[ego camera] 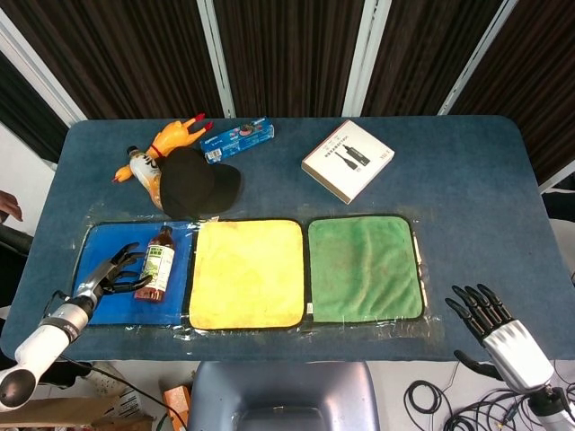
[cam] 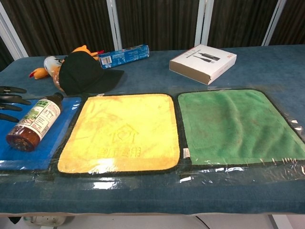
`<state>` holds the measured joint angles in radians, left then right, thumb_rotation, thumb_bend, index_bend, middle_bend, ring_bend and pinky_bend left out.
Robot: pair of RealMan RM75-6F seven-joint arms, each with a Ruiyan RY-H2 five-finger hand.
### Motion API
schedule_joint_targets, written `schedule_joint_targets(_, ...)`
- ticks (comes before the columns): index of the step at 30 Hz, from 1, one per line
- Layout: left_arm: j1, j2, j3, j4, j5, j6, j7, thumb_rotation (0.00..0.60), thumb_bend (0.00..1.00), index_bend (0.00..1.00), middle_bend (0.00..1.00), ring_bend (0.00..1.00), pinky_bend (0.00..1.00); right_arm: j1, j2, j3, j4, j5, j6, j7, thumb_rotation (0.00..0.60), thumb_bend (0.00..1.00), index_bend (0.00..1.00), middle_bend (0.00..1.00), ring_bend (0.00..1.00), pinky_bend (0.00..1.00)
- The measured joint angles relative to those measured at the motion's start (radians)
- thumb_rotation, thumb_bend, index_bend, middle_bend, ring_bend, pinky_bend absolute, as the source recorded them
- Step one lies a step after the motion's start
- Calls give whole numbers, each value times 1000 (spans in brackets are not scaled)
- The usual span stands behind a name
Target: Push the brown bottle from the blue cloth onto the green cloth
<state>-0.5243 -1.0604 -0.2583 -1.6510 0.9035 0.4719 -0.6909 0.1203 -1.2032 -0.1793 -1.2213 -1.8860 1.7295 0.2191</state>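
The brown bottle (ego camera: 156,264) (cam: 34,121) lies on its side on the blue cloth (ego camera: 94,305) (cam: 47,148), cap pointing to the far side. My left hand (ego camera: 115,273) hovers over the blue cloth just left of the bottle, fingers spread toward it, holding nothing; whether they touch it I cannot tell. In the chest view only its fingertips (cam: 10,98) show at the left edge. The green cloth (ego camera: 364,267) (cam: 235,125) lies bare at the right of the row. My right hand (ego camera: 491,329) is open, over the table's near right corner.
A yellow cloth (ego camera: 247,272) (cam: 121,131) lies between the blue and green ones. Behind the cloths are a black cap (ego camera: 192,182), a rubber chicken (ego camera: 157,150), a blue toothpaste box (ego camera: 239,140) and a white box (ego camera: 348,160).
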Motion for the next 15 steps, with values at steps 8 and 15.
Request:
schedule_joint_targets(8, -6, 3, -8, 14, -36, -32, -5, 489, 249, 37, 133, 72, 218, -4, 9, -5, 16, -8, -4, 46, 600, 142, 0, 0, 0, 0)
schedule_joint_targets(15, -32, -1, 1, 20, -146, -47, -6, 468, 246, 37, 133, 79, 239, -12, 8, -4, 28, -19, 5, 52, 600, 142, 0, 0, 0, 0)
